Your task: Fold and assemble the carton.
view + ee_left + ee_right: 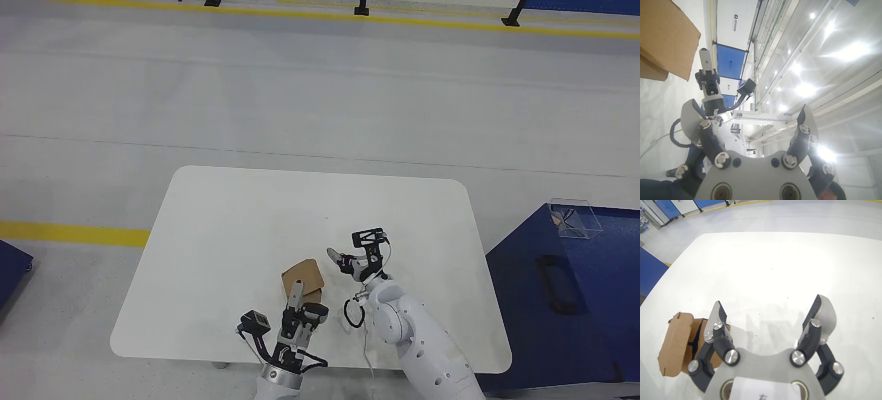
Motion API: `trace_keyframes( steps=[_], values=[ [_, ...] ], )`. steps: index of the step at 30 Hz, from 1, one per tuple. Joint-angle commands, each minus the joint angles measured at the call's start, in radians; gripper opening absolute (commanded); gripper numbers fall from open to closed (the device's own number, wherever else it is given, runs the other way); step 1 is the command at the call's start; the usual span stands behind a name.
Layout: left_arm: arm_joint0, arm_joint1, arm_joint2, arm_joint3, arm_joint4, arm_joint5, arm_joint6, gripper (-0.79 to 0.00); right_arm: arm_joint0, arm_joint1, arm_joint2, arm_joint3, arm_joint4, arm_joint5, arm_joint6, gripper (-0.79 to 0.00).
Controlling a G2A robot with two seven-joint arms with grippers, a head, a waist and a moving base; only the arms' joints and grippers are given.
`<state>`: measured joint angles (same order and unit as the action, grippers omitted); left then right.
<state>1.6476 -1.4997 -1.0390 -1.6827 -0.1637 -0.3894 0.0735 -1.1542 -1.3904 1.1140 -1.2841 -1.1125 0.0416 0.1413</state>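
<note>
The carton [303, 275] stands on the table [300, 205] near the robot's edge, partly raised into a box with one tabbed flap hanging loose, so the fold looks to be in mid-course and not yet closed. The left pincer [745, 106] and the right pincer [768, 308] each have their fingers spread apart and empty, one on either side of the carton. The next move probably calls for one to steady the body while the other tucks the flap in.
</note>
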Motion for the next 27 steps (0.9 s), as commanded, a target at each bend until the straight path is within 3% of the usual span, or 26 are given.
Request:
trace_keyframes(
  steps=[1,3,6,14,27],
  values=[
    [-0.006,0.008,-0.013,-0.023,0.055,0.044,-0.051,0.000,-0.001,0.001,0.004,0.003,-0.031,0.039,-0.003,0.000],
    [-0.003,0.018,-0.038,-0.059,0.158,0.125,-0.074,0.000,-0.011,-0.002,0.000,-0.011,-0.023,0.056,-0.012,0.000],
    [-0.010,0.033,-0.083,-0.137,0.258,0.363,-0.140,0.000,-0.024,-0.001,0.005,-0.022,-0.049,0.083,-0.008,0.000],
    [-0.010,0.060,-0.173,-0.317,0.349,0.686,-0.326,0.000,-0.010,-0.009,0.002,0.001,-0.024,0.103,0.026,0.000],
    [-0.022,0.066,-0.174,-0.327,0.395,0.718,-0.365,0.000,-0.011,-0.017,-0.025,-0.007,-0.022,0.077,0.005,0.000]
  ],
)
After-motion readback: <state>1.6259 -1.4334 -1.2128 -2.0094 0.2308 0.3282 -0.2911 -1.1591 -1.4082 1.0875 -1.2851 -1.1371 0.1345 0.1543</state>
